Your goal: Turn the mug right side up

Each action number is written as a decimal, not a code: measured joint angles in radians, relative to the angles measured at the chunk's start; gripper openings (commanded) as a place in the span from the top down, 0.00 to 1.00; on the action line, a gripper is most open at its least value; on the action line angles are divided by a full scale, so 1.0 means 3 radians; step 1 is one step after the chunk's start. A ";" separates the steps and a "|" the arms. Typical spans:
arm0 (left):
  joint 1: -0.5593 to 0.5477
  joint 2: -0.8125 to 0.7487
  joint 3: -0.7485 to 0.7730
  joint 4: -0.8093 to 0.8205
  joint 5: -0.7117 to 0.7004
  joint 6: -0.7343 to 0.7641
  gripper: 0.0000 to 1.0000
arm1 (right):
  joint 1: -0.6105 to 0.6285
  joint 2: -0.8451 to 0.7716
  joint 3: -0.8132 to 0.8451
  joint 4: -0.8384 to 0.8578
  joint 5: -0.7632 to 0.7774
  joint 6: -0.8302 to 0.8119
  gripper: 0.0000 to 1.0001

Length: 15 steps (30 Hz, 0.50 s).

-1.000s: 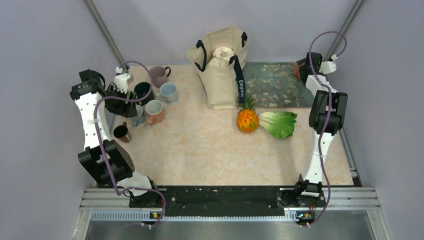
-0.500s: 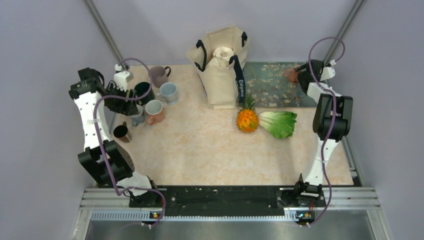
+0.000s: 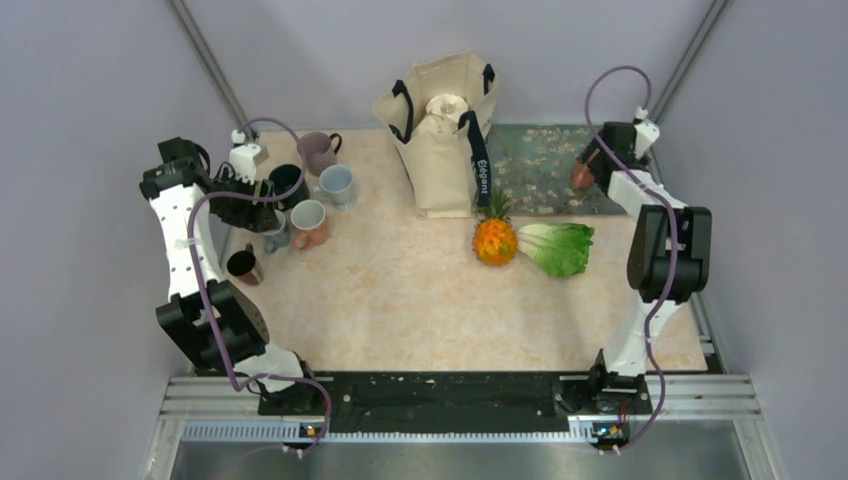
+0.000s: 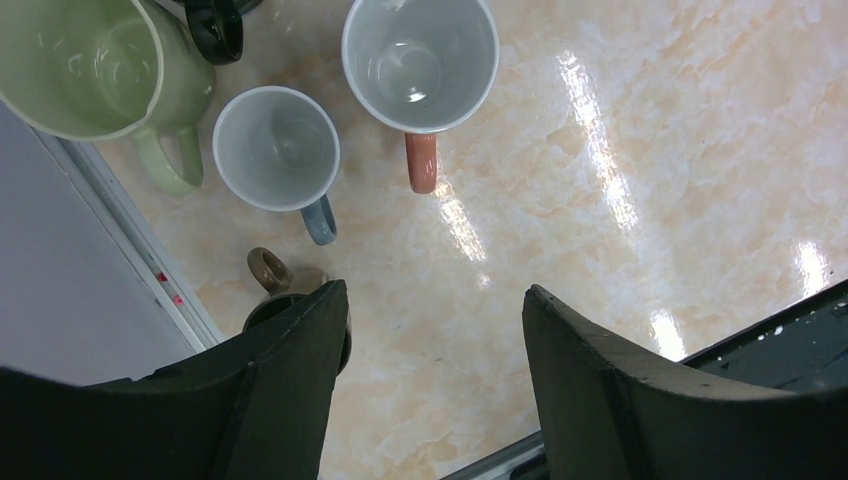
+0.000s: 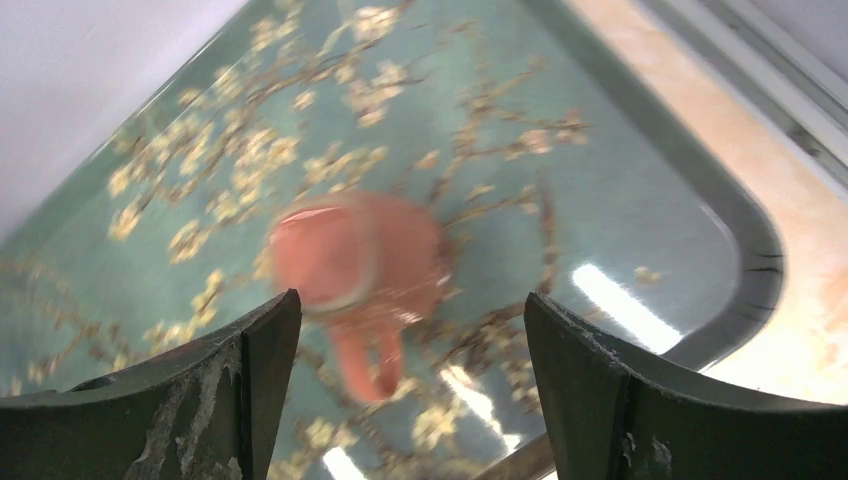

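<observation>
Salmon-orange and blurred, the mug lies on the floral tray at the far right of the bench. It looks tipped, handle towards the camera, though the blur hides just how it rests. The right pincer hangs above it with jaws wide, one on each side and touching nothing. I judge this to be the approach to a grasp, with the mug not yet righted. The next move calls for coming down squarely over the body, closing firmly, then rolling the wrist so the base meets the tray.

The left pincer, also wide and empty, hovers over the cups at the far left.

Against a second ago, the mug shows nearer the tray's front edge in the top view. The right arm's elbow has swung outward and nearer the base. The left arm has hardly shifted.
</observation>
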 measured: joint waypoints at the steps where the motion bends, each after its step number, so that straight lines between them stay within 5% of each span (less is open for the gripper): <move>1: 0.0000 0.0000 0.0000 0.0003 0.0005 -0.0001 0.31 | 0.0097 0.0004 0.0058 -0.0057 0.0113 -0.0118 0.18; 8: 0.0000 -0.0001 0.0000 0.0008 0.0039 -0.0001 0.31 | 0.0715 0.0048 0.0256 -0.0097 0.0437 -0.0500 0.19; 15: 0.0000 -0.0001 0.0000 0.0008 0.0041 -0.0005 0.31 | 0.0642 0.0367 0.0256 -0.0219 0.0735 -0.0735 0.23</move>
